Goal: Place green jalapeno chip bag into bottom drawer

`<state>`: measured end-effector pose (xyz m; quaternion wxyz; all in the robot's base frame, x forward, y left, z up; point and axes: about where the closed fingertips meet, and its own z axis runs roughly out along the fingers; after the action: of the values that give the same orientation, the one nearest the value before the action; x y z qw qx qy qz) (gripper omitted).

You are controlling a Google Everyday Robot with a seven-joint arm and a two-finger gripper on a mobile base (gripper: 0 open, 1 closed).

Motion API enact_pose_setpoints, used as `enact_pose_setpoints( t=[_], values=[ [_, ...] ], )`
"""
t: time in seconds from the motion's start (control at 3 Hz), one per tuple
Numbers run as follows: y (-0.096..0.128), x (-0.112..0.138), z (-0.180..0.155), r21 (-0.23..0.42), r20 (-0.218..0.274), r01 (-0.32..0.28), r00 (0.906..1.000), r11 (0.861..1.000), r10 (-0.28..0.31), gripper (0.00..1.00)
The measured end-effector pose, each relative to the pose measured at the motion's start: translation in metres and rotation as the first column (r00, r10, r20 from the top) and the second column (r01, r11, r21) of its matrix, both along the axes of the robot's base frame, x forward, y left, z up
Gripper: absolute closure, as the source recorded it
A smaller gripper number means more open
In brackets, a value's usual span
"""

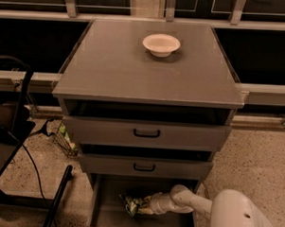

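Observation:
The green jalapeno chip bag (pixel 131 205) is a small, crumpled, glossy green bag. It is inside the pulled-out bottom drawer (pixel 110 216), low over its flat grey floor, left of the middle. My gripper (pixel 142 206) reaches into the drawer from the right and is opening at the bag's right end. My white arm (pixel 191 200) runs from the lower right corner under the second drawer's front. I cannot tell whether the bag touches the floor.
A white bowl (pixel 161 44) stands on the cabinet top (pixel 111 71). Two drawers with black handles (pixel 146 133) (pixel 144 167) are slightly pulled out above the bottom one. A black stand and cable (pixel 18 129) are at the left, with a black pole (pixel 55 201) on the floor.

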<state>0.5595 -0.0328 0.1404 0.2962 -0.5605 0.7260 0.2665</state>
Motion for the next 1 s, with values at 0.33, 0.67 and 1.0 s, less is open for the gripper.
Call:
enact_pose_setpoints(
  t=[0.33,0.67,1.0],
  values=[
    [0.0001,0.0000,0.0000,0.000,0.000,0.000,1.0000,1.000,0.000,0.58],
    [0.0001,0.0000,0.0000,0.000,0.000,0.000,1.0000,1.000,0.000,0.35],
    [0.0001,-0.0001,-0.0001,0.000,0.000,0.000,1.0000,1.000,0.000,0.11]
  ],
)
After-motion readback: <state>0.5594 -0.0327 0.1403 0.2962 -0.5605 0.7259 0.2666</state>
